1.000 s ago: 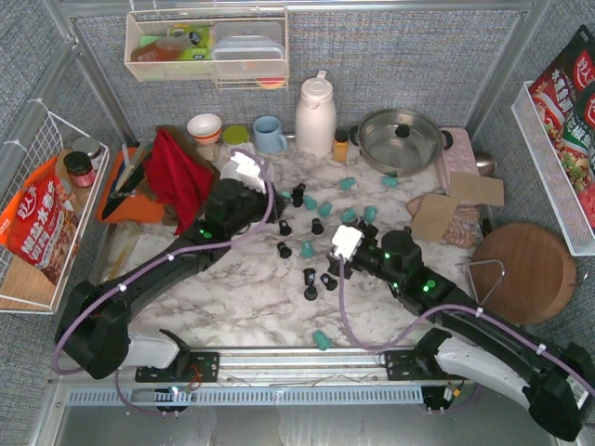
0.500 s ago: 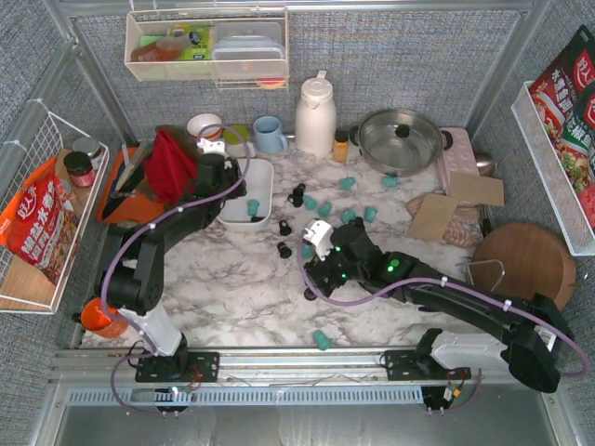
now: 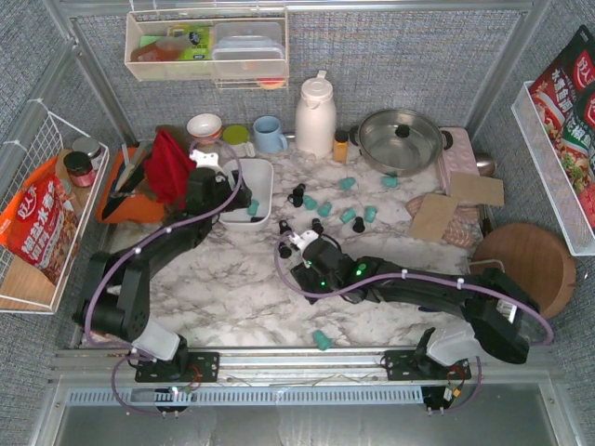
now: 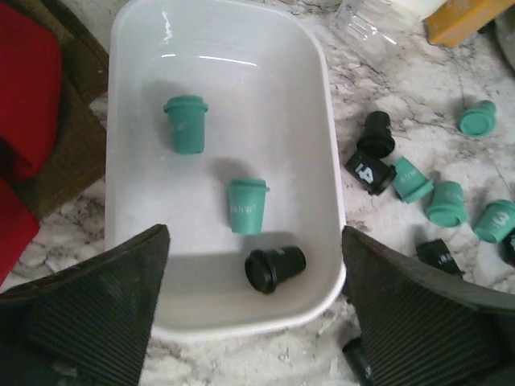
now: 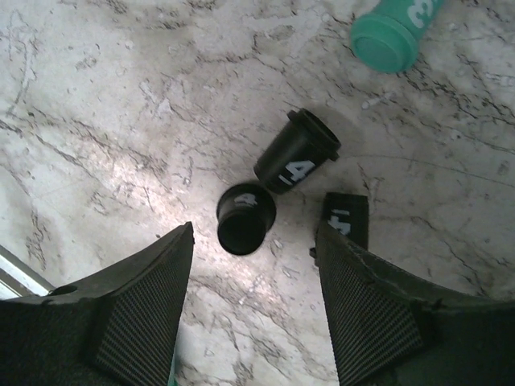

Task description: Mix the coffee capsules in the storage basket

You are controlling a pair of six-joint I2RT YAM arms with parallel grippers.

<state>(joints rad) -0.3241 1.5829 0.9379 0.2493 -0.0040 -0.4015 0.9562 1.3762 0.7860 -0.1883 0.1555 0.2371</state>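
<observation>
Currently: both grippers open, nothing held

The storage basket [image 4: 241,96] is lying just ahead of the left gripper [image 4: 253,322], its near wall sitting between the wide-spread fingers. The right gripper [image 5: 257,314] is standing with its fingers apart too. Three coffee capsules [image 4: 246,206] are resting in the basket; a black capsule [image 5: 245,217] is standing just ahead of the right fingers' gap.

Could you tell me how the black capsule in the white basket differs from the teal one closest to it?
The black capsule is black, the teal capsule green. The black capsule lies across the storage basket, the teal capsule along it. The black capsule sits closer to an end wall than the teal capsule. Both lie on their sides inside it, ungripped.
</observation>
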